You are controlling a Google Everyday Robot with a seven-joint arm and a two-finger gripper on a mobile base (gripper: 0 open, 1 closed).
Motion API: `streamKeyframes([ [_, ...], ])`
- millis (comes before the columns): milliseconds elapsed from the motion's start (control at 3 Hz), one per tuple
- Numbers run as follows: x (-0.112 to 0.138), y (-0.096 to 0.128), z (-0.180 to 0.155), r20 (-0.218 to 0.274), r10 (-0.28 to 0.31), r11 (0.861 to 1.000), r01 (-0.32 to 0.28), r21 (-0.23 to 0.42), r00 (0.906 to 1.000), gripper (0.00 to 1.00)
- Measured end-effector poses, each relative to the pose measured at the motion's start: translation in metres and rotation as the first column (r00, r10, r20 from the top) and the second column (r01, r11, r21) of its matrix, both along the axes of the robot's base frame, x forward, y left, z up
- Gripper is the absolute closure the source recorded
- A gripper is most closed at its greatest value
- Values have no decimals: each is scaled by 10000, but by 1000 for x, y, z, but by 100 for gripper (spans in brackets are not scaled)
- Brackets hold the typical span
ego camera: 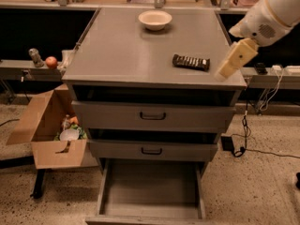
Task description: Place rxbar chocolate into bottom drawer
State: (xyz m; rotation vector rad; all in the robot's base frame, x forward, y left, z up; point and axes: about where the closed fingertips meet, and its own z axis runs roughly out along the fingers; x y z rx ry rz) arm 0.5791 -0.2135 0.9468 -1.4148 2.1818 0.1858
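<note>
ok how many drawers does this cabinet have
3, stacked in the cabinet: top drawer, middle drawer below it, bottom drawer pulled out at floor level. The gripper hangs by the cabinet top's right edge, beside the rxbar chocolate.

The arm (271,12) is a bulky, rounded white shell with a small round grey patch, narrowing to a pale cream, boxy gripper (225,70) above the right edge of the grey surface (122,55).
</note>
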Motion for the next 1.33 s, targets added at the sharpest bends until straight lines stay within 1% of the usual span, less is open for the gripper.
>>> streamKeyframes([
  [333,45,12,-20,-99,95,9955,-85,947,9999,0],
  [667,80,28,-45,66,386,9817,-392,1866,9992,0],
  [1000,108,37,-67,289,454,9603,-516,2742,9986,0],
  [1333,127,38,-89,396,293,9381,-412,3438,9988,0],
])
